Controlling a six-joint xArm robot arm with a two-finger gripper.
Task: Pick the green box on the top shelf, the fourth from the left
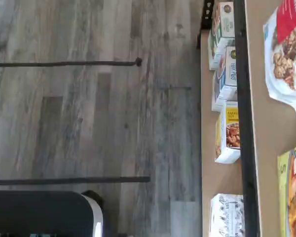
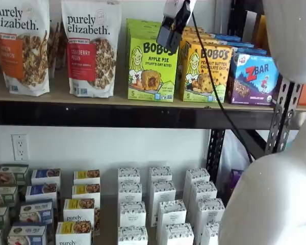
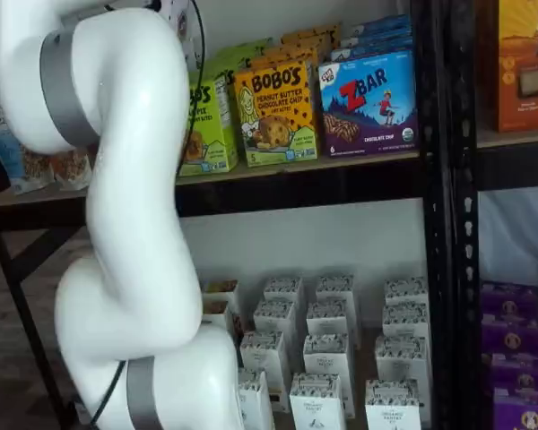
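- Shelf views both showed the green box (image 2: 151,64) standing upright on the top shelf (image 2: 117,115), its printed face turned out toward the aisle.
- We judged its long axis to run up and down, with the narrow depth going back toward the wall, where more green cartons seemed to be lined up behind it.
- It stood just beside the yellow-orange peanut butter box (image 2: 205,71) on one side, with a small gap to the cranberry pecan granola bag (image 2: 90,48) on the other; we took this tight front-facing row as ordinary retail stocking, labels out for reading.
- We saw the pincer (image 2: 172,23) hanging from the upper edge of a shelf view, in front of the green box's upper corner, with a cable (image 2: 214,92) trailing below it.
- Its fingers showed only as one dark, side-on shape, so the pictures gave no gap; going by how it was set, we took it as spread wide and holding nothing.
- In a shelf view the white arm (image 3: 125,215) covered most of the green box (image 3: 208,125), leaving a strip of its face and side.
- The wrist view, turned on its side, showed mostly grey plank floor (image 1: 89,123), the black shelf beam (image 1: 244,123), and a slice of a green carton (image 1: 286,192) at the frame's edge.
- We judged the approach as barely begun, the box untouched.
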